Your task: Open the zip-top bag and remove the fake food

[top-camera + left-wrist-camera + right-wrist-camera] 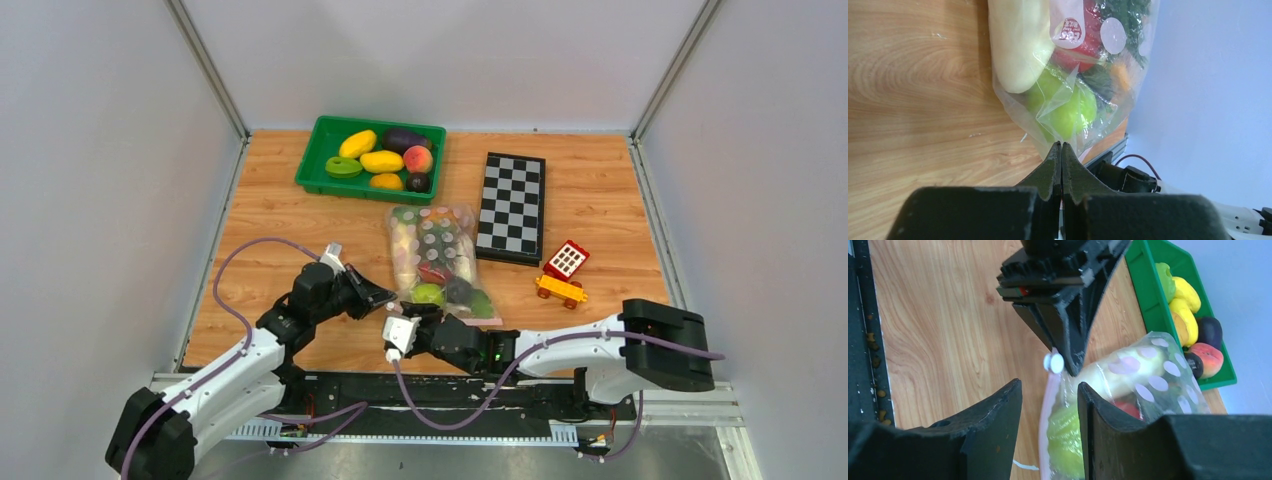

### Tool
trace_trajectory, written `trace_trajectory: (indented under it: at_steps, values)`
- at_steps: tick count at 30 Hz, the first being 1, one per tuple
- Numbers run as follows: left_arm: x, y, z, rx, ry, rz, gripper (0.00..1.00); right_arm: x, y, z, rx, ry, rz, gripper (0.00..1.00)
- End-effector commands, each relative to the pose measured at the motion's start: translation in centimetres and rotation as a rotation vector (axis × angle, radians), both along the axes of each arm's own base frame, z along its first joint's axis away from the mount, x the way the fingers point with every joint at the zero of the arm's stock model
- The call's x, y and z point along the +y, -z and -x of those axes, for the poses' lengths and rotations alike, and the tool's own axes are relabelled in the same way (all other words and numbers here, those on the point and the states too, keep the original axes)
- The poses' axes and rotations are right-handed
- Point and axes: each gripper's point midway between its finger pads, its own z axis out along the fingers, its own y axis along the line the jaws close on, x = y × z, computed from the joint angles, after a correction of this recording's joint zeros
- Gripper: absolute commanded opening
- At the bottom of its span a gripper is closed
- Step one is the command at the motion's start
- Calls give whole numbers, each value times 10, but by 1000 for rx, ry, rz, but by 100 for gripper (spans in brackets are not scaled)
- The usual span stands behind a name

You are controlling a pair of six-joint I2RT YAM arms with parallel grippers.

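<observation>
Top external view: the zip-top bag (440, 255) lies on the surface (280, 200) at frame centre, below the green tray (309, 152) and left of the chessboard (511, 207). The fake food (428, 294) is inside the bag.

Left wrist view: the left fingers (1048, 172) are closed tip to tip at lower centre, pinching the clear plastic at the bag's edge.

Right wrist view: the right fingers (993, 430) stand apart at the bottom of the frame. The pink zip strip (1048, 405) runs up through the gap between them. The left fingertips meet the bag just beside that strip
</observation>
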Motion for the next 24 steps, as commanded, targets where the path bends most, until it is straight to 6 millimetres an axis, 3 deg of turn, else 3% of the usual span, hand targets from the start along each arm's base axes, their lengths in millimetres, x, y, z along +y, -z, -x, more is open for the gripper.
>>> trace_trajectory:
  at_steps: [1,10,24]
  values:
    - [-7,-27,-7,-31,-19,30,0,28,-22,4,-30,-35,-80,45]
    - [-6,-26,-2,-3,-33,14,0,38,-6,-2,-102,-7,-3,39]
    - [-13,-30,-1,7,-28,6,0,44,2,-9,-148,9,18,15]
